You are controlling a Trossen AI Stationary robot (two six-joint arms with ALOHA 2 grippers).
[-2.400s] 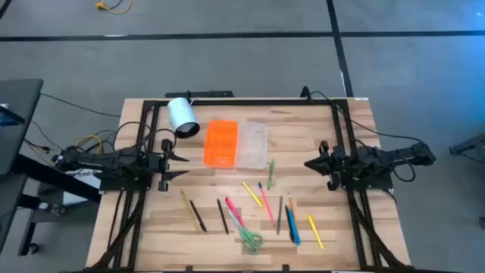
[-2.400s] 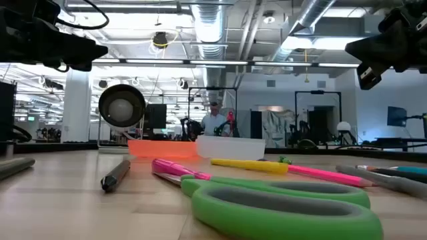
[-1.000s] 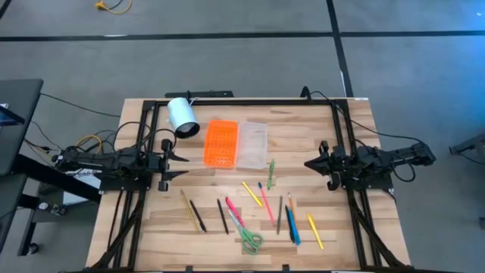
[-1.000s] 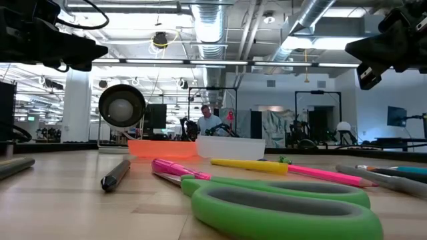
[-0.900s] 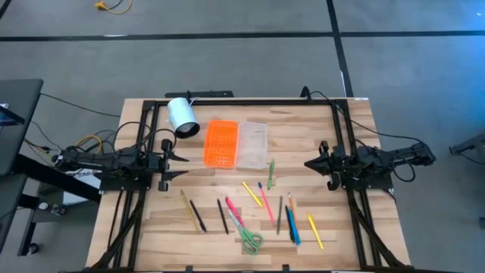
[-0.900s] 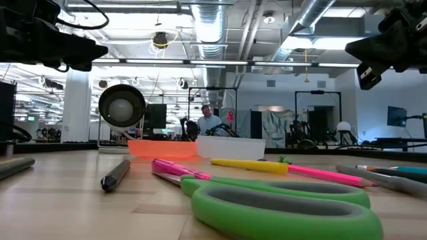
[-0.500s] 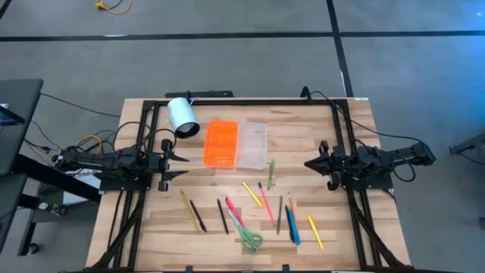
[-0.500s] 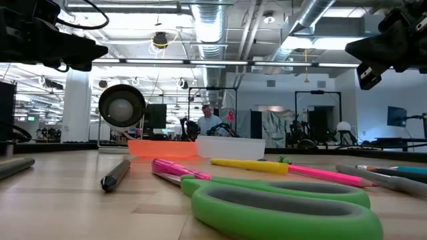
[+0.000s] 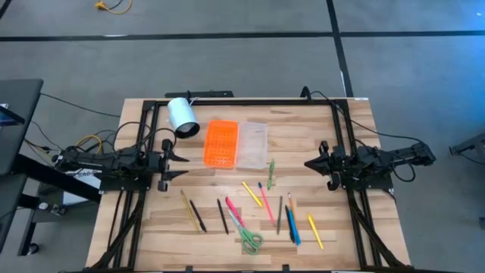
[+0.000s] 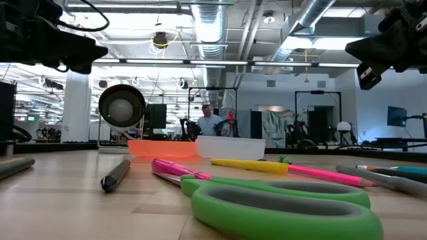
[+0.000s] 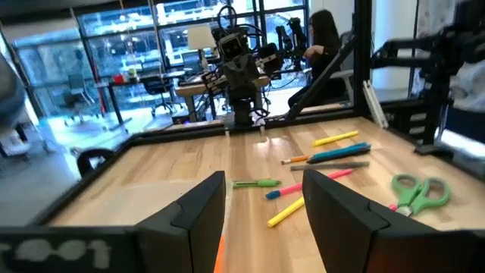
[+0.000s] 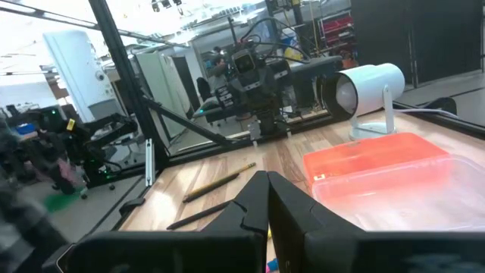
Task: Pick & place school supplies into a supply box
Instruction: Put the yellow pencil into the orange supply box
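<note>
While both arms wait, supplies [image 9: 263, 199] lie beside box [image 9: 236, 144].

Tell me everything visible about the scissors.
The scissors are small, with bright green plastic loop handles and short pale blades, shut. They lie flat on the wooden table near its front edge, handles toward that edge, blades pointing back toward a pink pen. Whether the two touch cannot be told. Neither gripper is near.

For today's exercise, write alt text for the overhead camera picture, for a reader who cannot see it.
Seen from above, a wooden table holds an open pencil case, orange lid beside clear tray, with pens and pencils and green scissors scattered along the near edge. The left gripper waits open and the right gripper shut, both empty. A white cylinder lies to the left of the case.
</note>
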